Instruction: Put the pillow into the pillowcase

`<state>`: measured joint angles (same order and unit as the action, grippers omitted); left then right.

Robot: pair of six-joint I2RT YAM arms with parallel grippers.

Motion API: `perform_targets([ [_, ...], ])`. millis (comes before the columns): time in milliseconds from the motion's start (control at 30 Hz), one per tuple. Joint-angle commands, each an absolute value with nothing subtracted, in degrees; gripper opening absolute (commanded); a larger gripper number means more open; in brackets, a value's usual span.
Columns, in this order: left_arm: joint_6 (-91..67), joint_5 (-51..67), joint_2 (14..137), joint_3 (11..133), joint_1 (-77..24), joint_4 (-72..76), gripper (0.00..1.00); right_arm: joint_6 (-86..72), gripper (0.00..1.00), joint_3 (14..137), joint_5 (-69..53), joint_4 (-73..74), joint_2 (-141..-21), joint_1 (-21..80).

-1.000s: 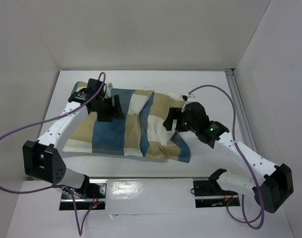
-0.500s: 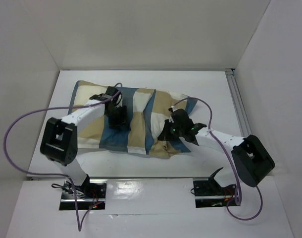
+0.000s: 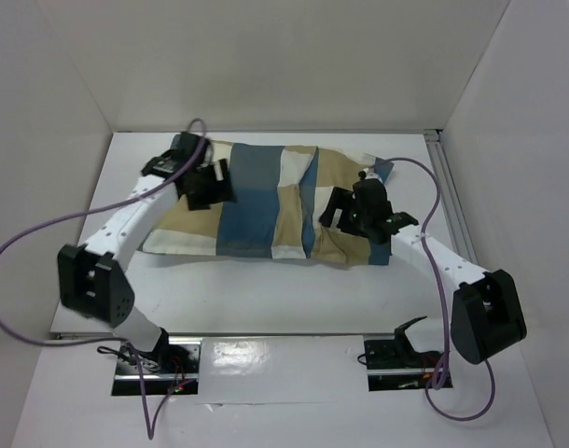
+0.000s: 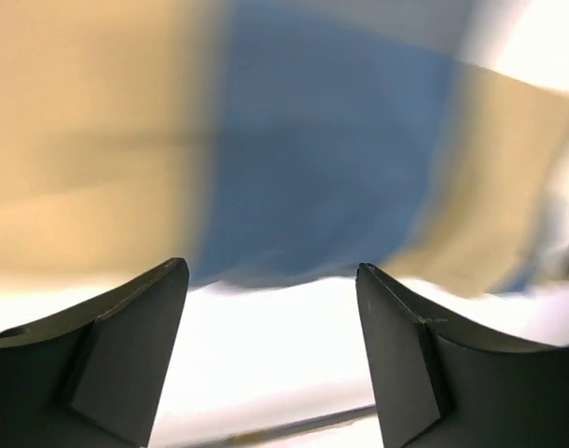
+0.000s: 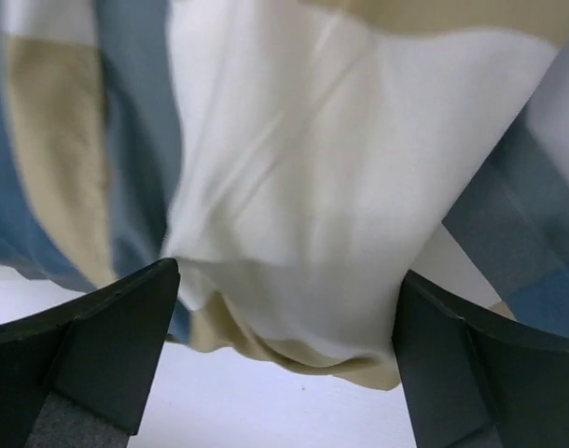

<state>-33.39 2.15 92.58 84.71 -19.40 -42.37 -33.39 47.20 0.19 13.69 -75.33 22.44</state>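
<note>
We see the pillowcase point(image 3: 266, 201) lying plump on the counter point(image 3: 266, 289). Our left tool point(image 3: 208, 185) at its left end and right tool point(image 3: 344, 211) at its right both stand apart, gripping nothing.

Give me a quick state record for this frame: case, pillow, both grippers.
pillowcase: lying across the table, bulky, rumpled at its right end
pillow: no bare part showing; cannot tell if it is fully inside
left gripper: at the case's left end, jaws open, nothing between them
right gripper: at the rumpled right end, jaws open, bunched cloth just ahead
image quality: left wrist view is blurred
</note>
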Motion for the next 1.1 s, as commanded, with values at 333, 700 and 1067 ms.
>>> perform_targets([
  [333, -47.5, -9.2, 62.4, 52.5, 11.0, -44.6, 0.96, -33.5, 0.97, 47.5, 11.1, 24.8, -56.0, 18.4],
  [700, -48.7, 7.5, 68.1, 40.3, 16.4, -21.3, 0.96, -36.8, 0.98, 43.4, 6.4, 25.9, -52.9, 17.3],
  [1067, -50.7, 12.5, 69.3, 39.8, 17.7, -13.0, 0.00, -46.0, 0.99, 32.3, -3.2, 26.5, -50.8, 11.0],
])
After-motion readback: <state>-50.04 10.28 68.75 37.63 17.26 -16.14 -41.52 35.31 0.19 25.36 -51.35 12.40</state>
